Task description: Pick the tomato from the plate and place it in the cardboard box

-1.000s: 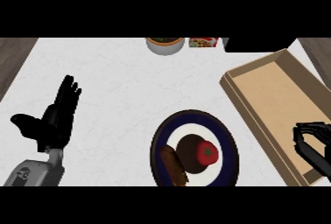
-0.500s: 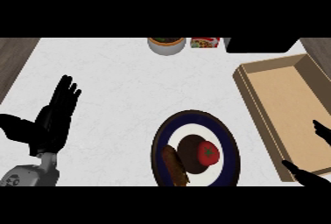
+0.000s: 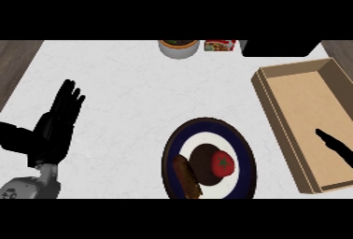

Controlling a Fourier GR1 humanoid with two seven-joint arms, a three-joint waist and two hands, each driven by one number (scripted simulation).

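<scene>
Only a straight dark finger of the right hand (image 3: 335,145) shows at the view's right edge, over the floor of the cardboard box (image 3: 293,100); it looks extended and holds nothing, and the palm is out of view. The left hand (image 3: 53,126) rests flat-fingered and released near the counter's left edge, touching nothing, fingers pointing toward the far edge.

Judging by this, the task has barely begun. The tomato (image 3: 222,162) lies on the plate (image 3: 180,140) near the counter's near edge, untouched, resting on the plate's dark brown round centre, with a brown elongated piece (image 3: 187,176) on the plate's left side. The box, along the counter's right edge, has nothing in it but the finger above it. What is left: the reach to the plate, the grasp, the carry and the release into the box.

At the far edge stand a small bowl (image 3: 179,47) and a red packet (image 3: 219,45).
</scene>
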